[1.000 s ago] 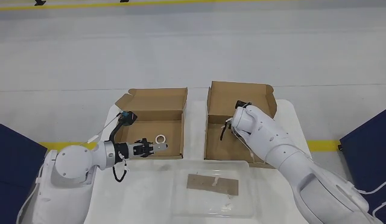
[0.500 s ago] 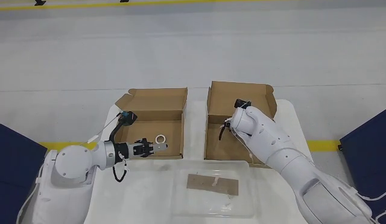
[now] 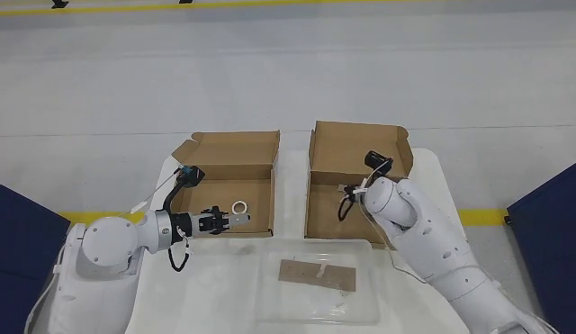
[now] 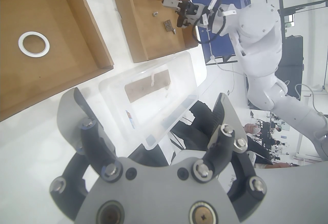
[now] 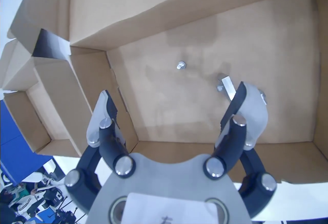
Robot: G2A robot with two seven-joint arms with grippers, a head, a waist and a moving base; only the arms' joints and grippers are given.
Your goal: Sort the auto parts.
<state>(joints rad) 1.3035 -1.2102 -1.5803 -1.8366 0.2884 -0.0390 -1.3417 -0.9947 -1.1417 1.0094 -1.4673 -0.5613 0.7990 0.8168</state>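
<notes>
Bright, even overhead light is washing the white table [image 3: 229,257] nearly to glare and leaving faint shadows in the one-o'clock cardboard box [image 3: 355,149], while both wrist views are bowing straight edges.

Left box [image 3: 216,193] at 10 o'clock from bin [image 3: 270,309], right box [image 3: 321,212] at 1 o'clock. Ring [image 3: 238,207] in left box. Bolt [image 5: 181,65], bracket [image 5: 227,87] in right box. Cardboard sheet [image 3: 315,274] in bin.

No text, number or sign can be read. A small sticker [image 4: 130,115] on the wall of the clear plastic bin [image 4: 179,74] carries print too small to make out. The white tags [image 4: 232,12] on the right arm's cable are too small to read. The white label [image 5: 166,209] on the right wrist mount shows only a cut-off mark.
</notes>
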